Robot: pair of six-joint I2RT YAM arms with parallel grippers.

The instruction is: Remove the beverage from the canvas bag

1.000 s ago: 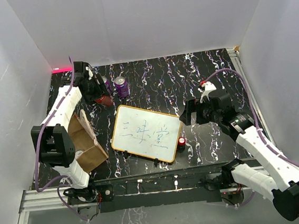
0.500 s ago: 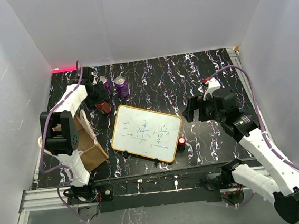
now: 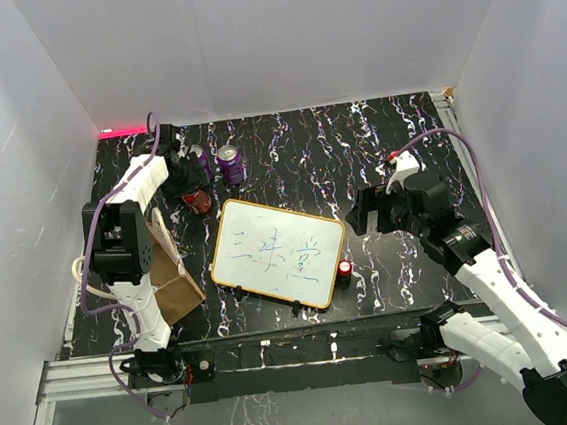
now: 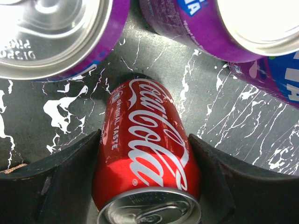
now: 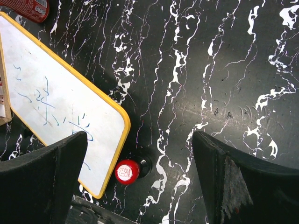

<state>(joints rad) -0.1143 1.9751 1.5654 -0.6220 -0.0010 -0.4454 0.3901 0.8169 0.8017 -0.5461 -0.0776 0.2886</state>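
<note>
The beverage, a red Coca-Cola can point(image 4: 145, 149), sits between the two black fingers of my left gripper point(image 4: 145, 182), which is opening around it. Its far end is down by the black marbled tabletop, at the back left point(image 3: 198, 199), out of the bag. The canvas bag point(image 3: 176, 295), tan with a cream handle, lies on its side at the front left beside the left arm. My right gripper point(image 5: 140, 186) hangs open over bare table to the right of the whiteboard point(image 5: 51, 107), with nothing between its fingers.
Purple cans point(image 3: 231, 164) stand just behind the red can and close to it in the left wrist view point(image 4: 51, 37). A yellow-framed whiteboard point(image 3: 277, 253) lies mid-table, with a small red-topped stamp point(image 5: 127, 171) at its right corner. White walls enclose the table.
The left arm has lowered over the back-left corner and the red can has come slightly nearer and lower. The right gripper has drifted a little to the right.
</note>
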